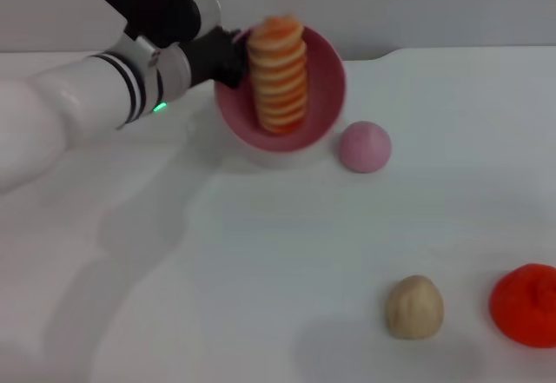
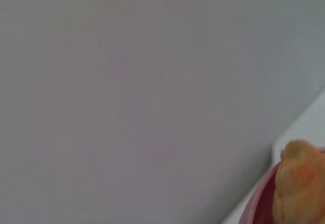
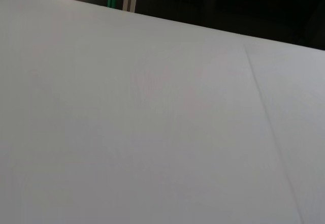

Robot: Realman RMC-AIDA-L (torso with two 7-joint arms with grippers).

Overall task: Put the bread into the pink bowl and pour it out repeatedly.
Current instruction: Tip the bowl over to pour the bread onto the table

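The pink bowl (image 1: 326,79) is tipped on its side at the back of the table, its mouth facing me. Inside it stands the bread (image 1: 278,75), on end, orange-and-cream stripes outward, its upper end reaching just past the rim. My left gripper (image 1: 230,57) grips the bowl's left rim and holds it tilted. In the left wrist view only a corner of the pink bowl (image 2: 256,206) and one end of the bread (image 2: 299,183) show against the grey wall. The right gripper is out of view.
A small pink dome (image 1: 365,147) lies just right of the bowl. A beige lump (image 1: 414,307) and a red-orange blob (image 1: 526,305) sit near the front right. The right wrist view shows mostly a bare white surface, with a dark background along the top edge.
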